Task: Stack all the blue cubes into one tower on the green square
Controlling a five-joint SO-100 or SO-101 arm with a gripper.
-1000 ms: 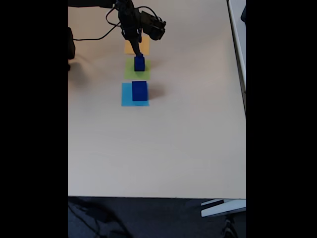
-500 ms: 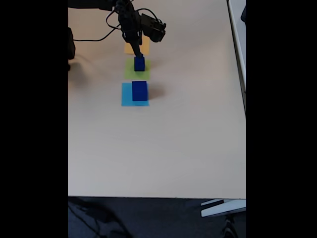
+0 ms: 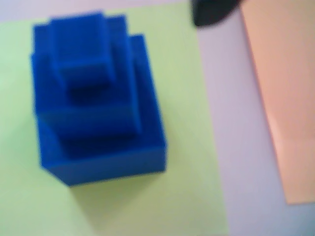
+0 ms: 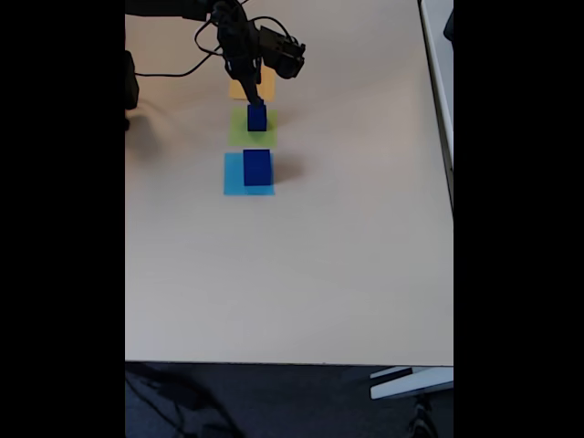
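Observation:
A tower of three blue cubes (image 3: 96, 103) stands on the green square (image 3: 187, 147), largest at the bottom and smallest on top. In the fixed view the same tower (image 4: 257, 117) sits on the green square (image 4: 239, 130). Another large blue cube (image 4: 257, 167) stands apart on a light-blue square. My gripper (image 4: 255, 94) hangs just above and behind the tower, open and holding nothing. One dark fingertip (image 3: 211, 12) shows at the top edge of the wrist view, clear of the cubes.
An orange-yellow square (image 3: 280, 98) lies beside the green one, partly under the gripper in the fixed view. The light-blue square (image 4: 234, 175) lies in front of the green one. A black cable (image 4: 187, 64) runs left of the arm. The table edge (image 4: 438, 137) is far right.
The gripper has barely moved. The cubes have stayed in place.

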